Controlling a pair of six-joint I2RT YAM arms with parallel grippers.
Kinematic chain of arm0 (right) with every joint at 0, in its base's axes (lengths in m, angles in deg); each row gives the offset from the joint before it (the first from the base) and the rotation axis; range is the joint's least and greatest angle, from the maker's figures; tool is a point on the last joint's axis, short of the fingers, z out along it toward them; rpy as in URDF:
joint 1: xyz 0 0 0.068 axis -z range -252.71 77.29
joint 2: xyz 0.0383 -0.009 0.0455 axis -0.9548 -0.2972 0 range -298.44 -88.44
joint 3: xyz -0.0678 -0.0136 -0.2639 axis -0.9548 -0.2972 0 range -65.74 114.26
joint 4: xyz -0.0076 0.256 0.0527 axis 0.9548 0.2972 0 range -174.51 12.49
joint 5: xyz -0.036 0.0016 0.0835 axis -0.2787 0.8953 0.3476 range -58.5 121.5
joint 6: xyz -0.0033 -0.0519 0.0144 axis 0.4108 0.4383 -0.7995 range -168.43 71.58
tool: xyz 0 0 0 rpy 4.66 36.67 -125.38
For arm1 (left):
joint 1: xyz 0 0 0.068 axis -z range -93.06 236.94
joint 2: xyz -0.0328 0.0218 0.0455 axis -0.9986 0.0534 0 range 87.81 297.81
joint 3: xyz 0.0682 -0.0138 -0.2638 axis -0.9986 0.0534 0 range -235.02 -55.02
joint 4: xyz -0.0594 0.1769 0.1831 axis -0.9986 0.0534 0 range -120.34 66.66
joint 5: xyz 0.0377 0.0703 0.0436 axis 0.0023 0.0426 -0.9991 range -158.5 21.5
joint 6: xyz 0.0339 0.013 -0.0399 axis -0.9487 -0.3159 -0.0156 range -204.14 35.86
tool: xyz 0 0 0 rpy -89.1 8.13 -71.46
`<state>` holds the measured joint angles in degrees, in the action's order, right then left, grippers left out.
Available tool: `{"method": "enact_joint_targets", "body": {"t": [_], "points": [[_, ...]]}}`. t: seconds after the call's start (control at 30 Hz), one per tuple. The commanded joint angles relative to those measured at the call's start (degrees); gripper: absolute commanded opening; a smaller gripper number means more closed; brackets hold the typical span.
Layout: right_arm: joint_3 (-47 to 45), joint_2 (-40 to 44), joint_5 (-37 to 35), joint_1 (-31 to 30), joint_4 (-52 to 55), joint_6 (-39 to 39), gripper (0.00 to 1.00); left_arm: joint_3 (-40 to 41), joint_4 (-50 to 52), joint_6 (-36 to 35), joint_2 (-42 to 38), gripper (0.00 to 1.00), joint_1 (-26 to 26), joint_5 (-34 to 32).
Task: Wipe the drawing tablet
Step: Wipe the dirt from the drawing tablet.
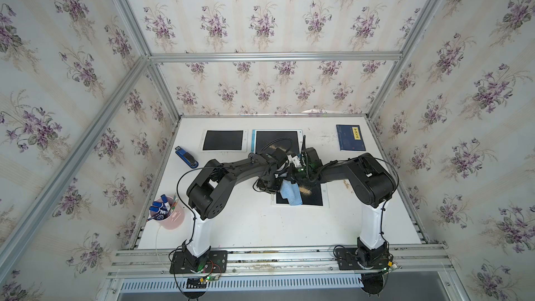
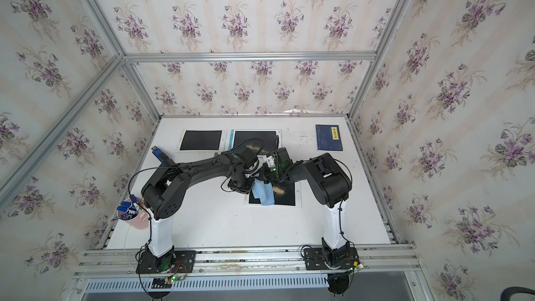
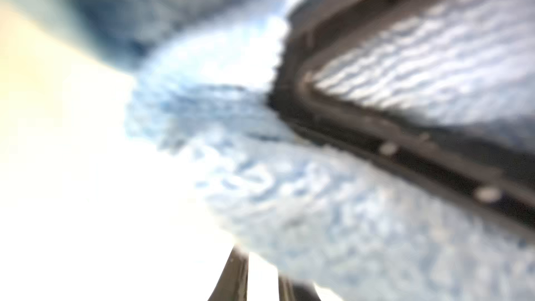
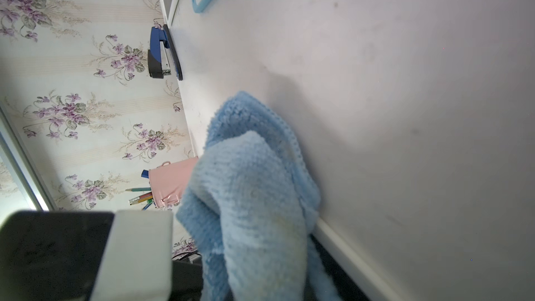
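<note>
Far left, a pink cup (image 1: pixel 170 216) of markers was parked near the bench (image 1: pixel 260 227) edge, with a blue stapler (image 1: pixel 186 157) laid further back. Along the back, a white-framed tablet (image 1: pixel 223 140) and a blue-edged tablet (image 1: pixel 269 137) were set side by side. Around the middle, the left claw (image 1: pixel 281 183) was at the left edge of the drawing tablet, as far as could be made out from the blurry wrist view. The right claw (image 1: pixel 293 179) was pinched shut on a blue cloth. The cloth was draped over the left part of the drawing tablet (image 1: pixel 314 198), which was laid flat mid-bench with tan crumbs (image 1: pixel 304 189) scattered on its dark screen. A blue notebook (image 1: pixel 351 137) was placed back right.
</note>
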<state>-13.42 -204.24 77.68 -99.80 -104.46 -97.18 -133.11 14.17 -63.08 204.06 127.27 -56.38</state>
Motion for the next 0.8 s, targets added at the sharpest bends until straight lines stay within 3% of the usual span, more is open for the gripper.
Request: {"method": "enact_joint_targets", "body": {"t": [0.0, 0.5, 0.77], "points": [[-2.54, -0.61, -5.69, 1.29, 8.16, 2.57, 0.00, 2.40, 3.45, -0.53, 2.32, 0.18, 0.27, -3.57], [-7.34, 5.71, -10.78, 8.27, 16.63, 11.46, 0.00, 2.80, 3.39, -0.86, 1.70, 0.16, 0.27, -4.47], [-7.23, 10.35, -17.37, 12.40, 23.48, 17.67, 0.00, 3.07, 3.19, -1.07, 1.22, 0.15, 0.27, -4.56]]}}
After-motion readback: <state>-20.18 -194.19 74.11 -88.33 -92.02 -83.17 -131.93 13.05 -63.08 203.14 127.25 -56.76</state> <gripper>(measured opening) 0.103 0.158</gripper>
